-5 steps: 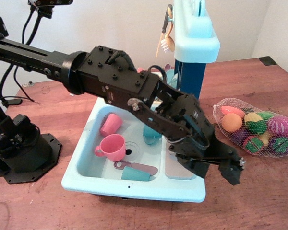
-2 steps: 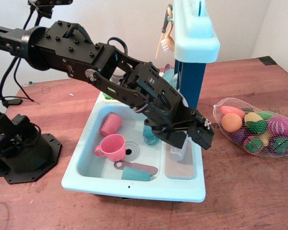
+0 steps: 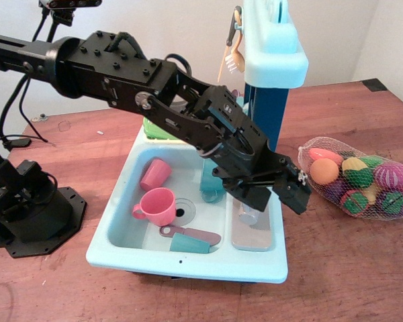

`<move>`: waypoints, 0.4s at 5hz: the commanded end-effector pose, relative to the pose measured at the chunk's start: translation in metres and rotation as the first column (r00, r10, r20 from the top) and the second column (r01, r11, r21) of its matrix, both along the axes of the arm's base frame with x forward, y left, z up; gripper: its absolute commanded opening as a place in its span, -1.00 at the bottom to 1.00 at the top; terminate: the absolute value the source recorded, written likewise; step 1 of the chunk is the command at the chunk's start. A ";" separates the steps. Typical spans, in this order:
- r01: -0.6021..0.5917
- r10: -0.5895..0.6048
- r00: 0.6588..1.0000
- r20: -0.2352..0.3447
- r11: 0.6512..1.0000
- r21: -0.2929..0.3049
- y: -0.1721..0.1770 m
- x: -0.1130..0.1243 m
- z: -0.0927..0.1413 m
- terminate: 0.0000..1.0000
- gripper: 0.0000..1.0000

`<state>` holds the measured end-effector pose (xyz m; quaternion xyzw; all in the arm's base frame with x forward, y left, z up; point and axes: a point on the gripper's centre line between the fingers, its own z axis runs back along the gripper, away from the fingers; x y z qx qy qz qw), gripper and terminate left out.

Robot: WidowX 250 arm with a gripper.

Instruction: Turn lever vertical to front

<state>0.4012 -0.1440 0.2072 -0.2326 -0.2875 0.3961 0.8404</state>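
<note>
My black gripper [image 3: 292, 190] hangs over the right side of the light-blue toy sink [image 3: 188, 263], its fingers pointing down and to the right, just past the sink's right rim. A small grey part of the toy faucet [image 3: 247, 216] shows on the grey counter strip right below the wrist. I cannot tell whether that part is the lever or the faucet's base; the arm hides the rest of the faucet. The gripper is seen side-on, but the gap between its fingers shows, and it seems to hold nothing.
In the basin lie a pink mug [image 3: 156, 205], a pink cup [image 3: 154, 174], two teal cups [image 3: 211, 186] and a mauve toy utensil [image 3: 191, 237]. A mesh bag of toy fruit [image 3: 356, 180] lies to the right. A blue tower with a pale shelf [image 3: 272, 47] stands behind.
The gripper rose from the sink's front right corner and swung back over the faucet area. Since 0.4 s ago it has shifted slightly right and down.
</note>
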 end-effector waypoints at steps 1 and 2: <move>0.000 0.000 1.000 -0.007 1.000 -0.007 0.012 0.000 0.000 -1.00 1.00; 0.004 -0.005 1.000 -0.014 1.000 -0.025 0.008 -0.015 -0.012 -1.00 1.00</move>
